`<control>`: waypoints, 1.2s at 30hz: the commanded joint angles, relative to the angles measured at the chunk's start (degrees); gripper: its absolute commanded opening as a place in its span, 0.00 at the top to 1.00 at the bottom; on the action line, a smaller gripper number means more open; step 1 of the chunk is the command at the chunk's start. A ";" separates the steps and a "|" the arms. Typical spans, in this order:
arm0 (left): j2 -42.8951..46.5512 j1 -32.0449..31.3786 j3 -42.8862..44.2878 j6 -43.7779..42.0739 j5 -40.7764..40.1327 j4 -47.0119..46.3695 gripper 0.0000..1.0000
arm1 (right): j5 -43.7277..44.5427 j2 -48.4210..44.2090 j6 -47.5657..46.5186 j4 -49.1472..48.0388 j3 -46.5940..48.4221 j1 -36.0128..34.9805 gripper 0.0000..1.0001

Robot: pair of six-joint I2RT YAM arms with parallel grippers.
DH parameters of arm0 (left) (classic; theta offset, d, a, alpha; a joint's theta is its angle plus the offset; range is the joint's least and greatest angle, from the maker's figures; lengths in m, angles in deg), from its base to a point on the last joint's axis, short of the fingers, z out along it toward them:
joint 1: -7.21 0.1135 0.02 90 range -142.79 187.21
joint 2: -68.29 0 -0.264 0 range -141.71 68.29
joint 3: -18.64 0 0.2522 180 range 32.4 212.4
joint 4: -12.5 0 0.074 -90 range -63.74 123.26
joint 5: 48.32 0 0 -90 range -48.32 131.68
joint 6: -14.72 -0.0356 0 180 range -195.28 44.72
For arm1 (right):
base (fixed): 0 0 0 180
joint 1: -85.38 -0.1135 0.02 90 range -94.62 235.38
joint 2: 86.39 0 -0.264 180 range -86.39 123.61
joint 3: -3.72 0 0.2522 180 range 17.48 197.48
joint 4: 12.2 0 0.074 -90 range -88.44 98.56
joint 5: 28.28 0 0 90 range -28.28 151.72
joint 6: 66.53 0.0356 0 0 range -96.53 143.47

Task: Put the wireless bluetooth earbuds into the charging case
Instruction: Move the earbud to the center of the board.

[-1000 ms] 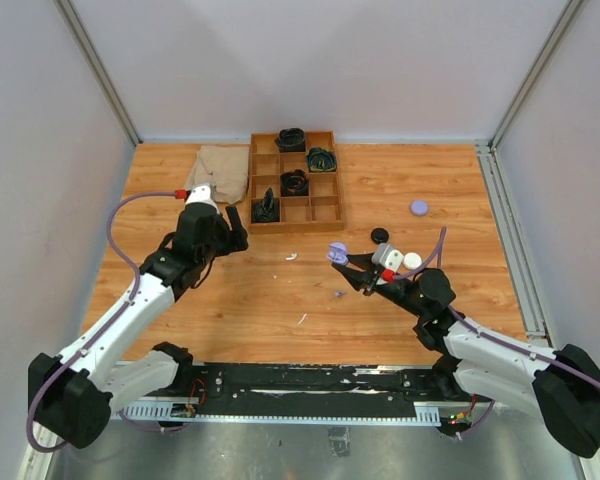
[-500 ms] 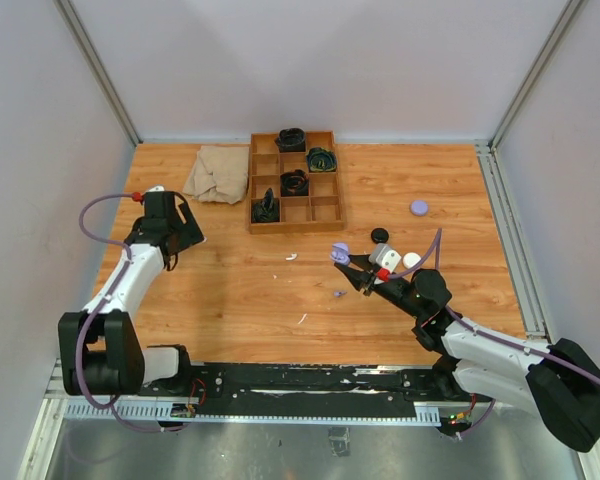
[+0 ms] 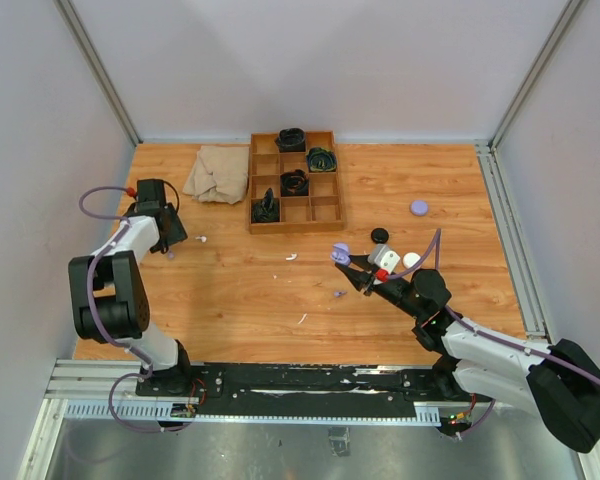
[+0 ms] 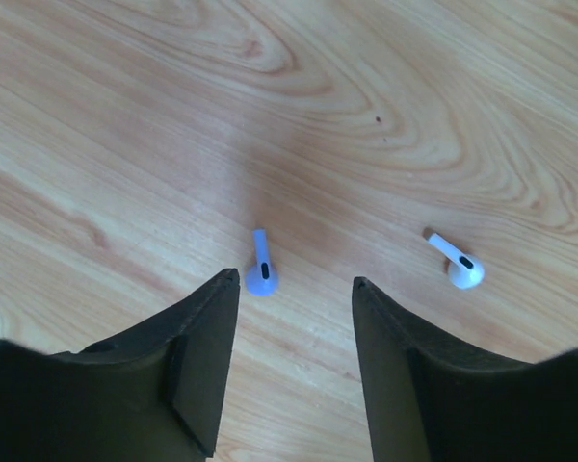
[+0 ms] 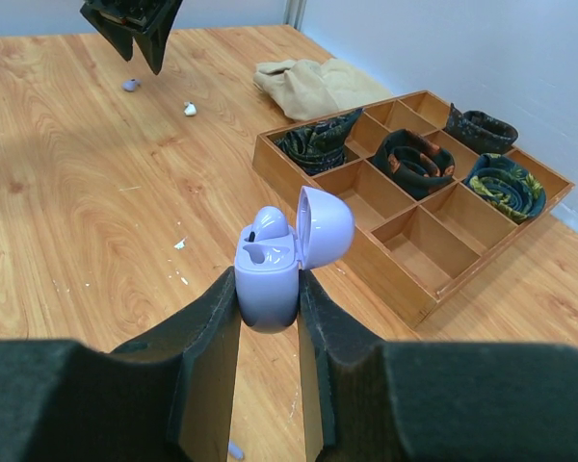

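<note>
Gaping over the desk (image 4: 125,115), the left pincer (image 4: 295,279) holds nothing. A lilac earbud (image 4: 261,268) lies just ahead of its tips at frame centre, and a white earbud (image 4: 459,265) lies further right. The right pincer (image 5: 268,277) clamps a lilac charging case (image 5: 267,289), lid open, at lower centre before a wooden tray (image 5: 419,255).

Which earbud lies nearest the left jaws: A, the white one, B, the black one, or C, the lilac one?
C: the lilac earbud lies on the wood just off the tips of the left jaws, while the white earbud lies farther off to one side.
</note>
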 commanded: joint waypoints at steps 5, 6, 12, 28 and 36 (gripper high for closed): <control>-6.00 2.24 3.67 -2.87 -0.17 0.83 0.55 | 0.43 -1.05 -1.39 -0.24 0.19 -0.90 0.89; -6.62 2.36 3.94 -2.95 -0.12 1.04 0.56 | 0.40 -1.18 -1.42 -0.22 0.20 -0.90 0.89; -9.87 3.11 4.96 -3.48 0.07 1.92 0.62 | 0.35 -1.15 -1.48 0.12 0.30 -0.93 0.89; -10.14 2.95 3.84 -4.03 6.47 3.67 0.85 | 2.25 -2.31 -2.62 2.13 0.48 -0.92 0.90; -3.68 -1.44 1.46 -3.32 9.28 5.55 0.86 | 2.62 -2.90 -2.70 2.54 0.46 -0.93 0.90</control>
